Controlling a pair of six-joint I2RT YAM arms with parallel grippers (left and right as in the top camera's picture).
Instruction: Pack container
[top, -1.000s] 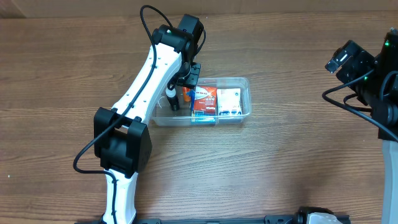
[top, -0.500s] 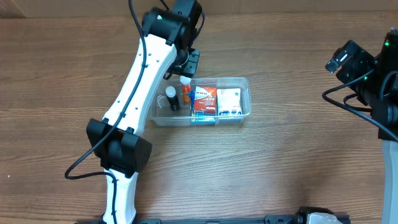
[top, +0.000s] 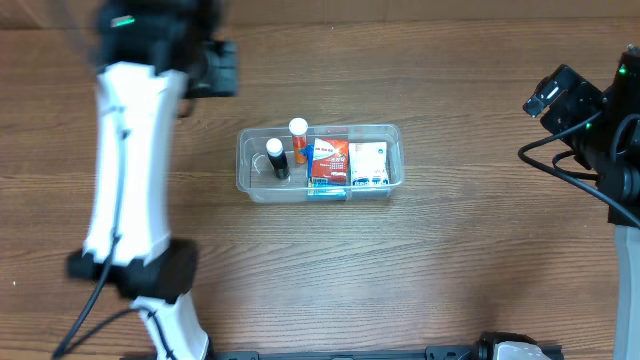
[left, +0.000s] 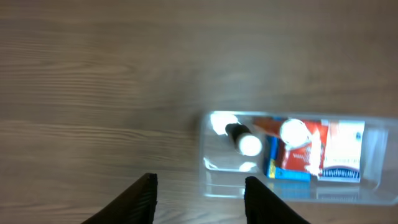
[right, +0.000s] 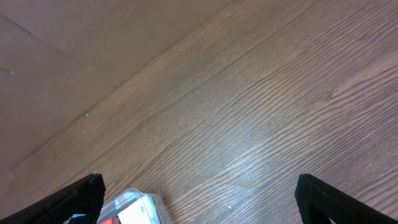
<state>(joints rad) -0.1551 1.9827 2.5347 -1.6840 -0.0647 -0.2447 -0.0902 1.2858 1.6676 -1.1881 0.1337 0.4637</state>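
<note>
Overhead looks straight down on the desk (top: 450, 260); left wrist too, right wrist obliquely from afar; all share the container (top: 250, 182).

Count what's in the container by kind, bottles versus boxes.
Bottles: 2 (black bottle, orange bottle)
Boxes: 3 (red box, white box, blue box)
Total: 5, all inside the container
</note>
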